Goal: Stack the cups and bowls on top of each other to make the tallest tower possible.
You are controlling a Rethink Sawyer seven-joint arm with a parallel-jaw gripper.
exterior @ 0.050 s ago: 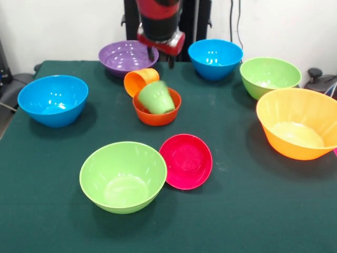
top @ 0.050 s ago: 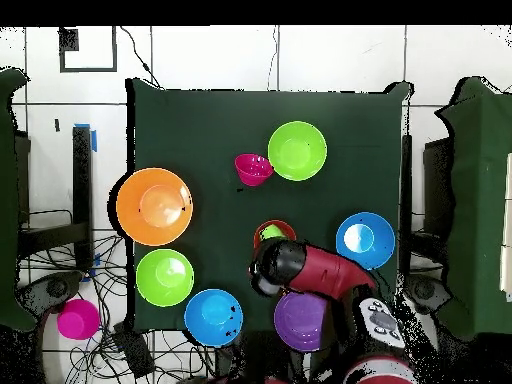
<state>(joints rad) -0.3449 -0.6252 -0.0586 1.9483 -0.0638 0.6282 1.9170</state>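
Ten pieces sit loose on the green table [exterior @ 0.050 s ago: 237, 211] in the front view, none built into a tower: the light green cup [exterior @ 0.050 s ago: 157, 97] rests tilted inside the small orange-red bowl [exterior @ 0.050 s ago: 157, 113], the orange cup [exterior @ 0.050 s ago: 140, 81] lies on its side against that bowl's far rim, and the magenta bowl [exterior @ 0.050 s ago: 186, 161] leans on the near green bowl [exterior @ 0.050 s ago: 123, 176]. The gripper [exterior @ 0.050 s ago: 161, 54] hangs above the cups, holding nothing; it is wide open. Overhead, the arm [top @ 0.050 s ago: 315, 268] covers most of the cups, so only the orange-red bowl's rim and part of the light green cup show, with the purple bowl [top @ 0.050 s ago: 300, 322] just beside
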